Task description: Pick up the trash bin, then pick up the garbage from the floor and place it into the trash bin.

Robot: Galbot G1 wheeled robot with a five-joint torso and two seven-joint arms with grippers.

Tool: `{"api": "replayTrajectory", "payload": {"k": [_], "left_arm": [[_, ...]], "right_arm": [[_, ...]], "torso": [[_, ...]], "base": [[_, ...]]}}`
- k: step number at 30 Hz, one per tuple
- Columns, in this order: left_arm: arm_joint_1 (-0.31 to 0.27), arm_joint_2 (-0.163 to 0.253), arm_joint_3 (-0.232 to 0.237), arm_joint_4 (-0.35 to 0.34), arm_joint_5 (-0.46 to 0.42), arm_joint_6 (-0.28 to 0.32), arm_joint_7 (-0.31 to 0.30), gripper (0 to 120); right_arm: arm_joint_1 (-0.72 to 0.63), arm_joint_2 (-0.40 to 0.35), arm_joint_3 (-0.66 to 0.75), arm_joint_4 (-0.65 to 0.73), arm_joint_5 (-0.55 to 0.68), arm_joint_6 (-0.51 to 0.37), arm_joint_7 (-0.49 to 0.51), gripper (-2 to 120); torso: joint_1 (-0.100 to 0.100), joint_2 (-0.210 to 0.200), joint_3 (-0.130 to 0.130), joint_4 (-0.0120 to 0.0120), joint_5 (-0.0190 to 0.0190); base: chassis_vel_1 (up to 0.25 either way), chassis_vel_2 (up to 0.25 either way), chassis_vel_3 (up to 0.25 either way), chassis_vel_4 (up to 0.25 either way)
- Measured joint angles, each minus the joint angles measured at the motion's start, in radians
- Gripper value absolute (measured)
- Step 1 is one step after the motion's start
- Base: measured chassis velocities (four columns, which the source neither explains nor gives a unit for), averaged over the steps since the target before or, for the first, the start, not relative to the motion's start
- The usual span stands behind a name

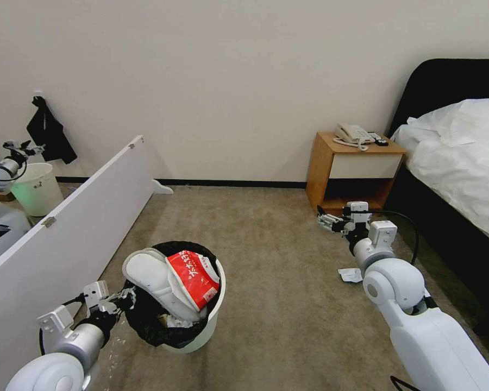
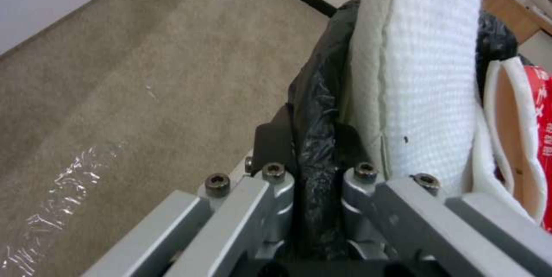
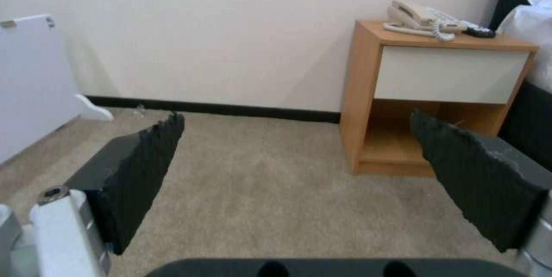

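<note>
Left pincer (image 1: 126,297) is clamped on the near-left rim of the trash bin (image 1: 209,326), pinching the black liner (image 2: 313,139) and the rim between its pads. The bin hangs tilted off the floor (image 1: 266,244), mouth toward the camera, with a white slipper (image 1: 152,277) and a red-white snack packet (image 1: 194,277) standing up out of it; something white and crumpled lies lower inside. From the left wrist, the slipper's woven sole (image 2: 431,74) rises just beside the grip.

To the bin's left a white panel (image 1: 65,228) leans close by, leaving only a narrow strip of carpet, with a clear scrap of film (image 2: 63,190) glinting on it. Ahead and to the right of the bin there is open carpet all the way to the black baseboard (image 1: 228,183).

Right pincer (image 1: 325,220) hangs above the floor with its pads (image 3: 138,169) spread wide apart, holding nothing, pointed at the wooden nightstand (image 1: 353,168) by the bed (image 1: 462,157). A white crumpled tissue (image 1: 350,275) lies on the carpet just beside the right forearm.
</note>
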Motion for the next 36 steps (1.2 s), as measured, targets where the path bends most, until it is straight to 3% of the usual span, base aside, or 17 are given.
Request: {"api": "replayTrajectory", "payload": {"k": [30,36], "left_arm": [[0.007,-0.006,0.001,-0.004,0.021,-0.017,0.018,4],[0.004,-0.008,0.001,-0.004,0.019,-0.018,0.015,4]], "right_arm": [[-0.012,0.0,-0.006,0.012,-0.011,0.019,-0.018,100],[-0.008,-0.001,-0.006,0.011,-0.011,0.019,-0.019,100]], "torso": [[0.0,0.0,0.0,-0.0009,0.0],[0.0,0.0,0.0,0.0005,0.0]], "base": [[-0.019,-0.02,-0.019,-0.018],[0.0,0.0,0.0,0.0]]}}
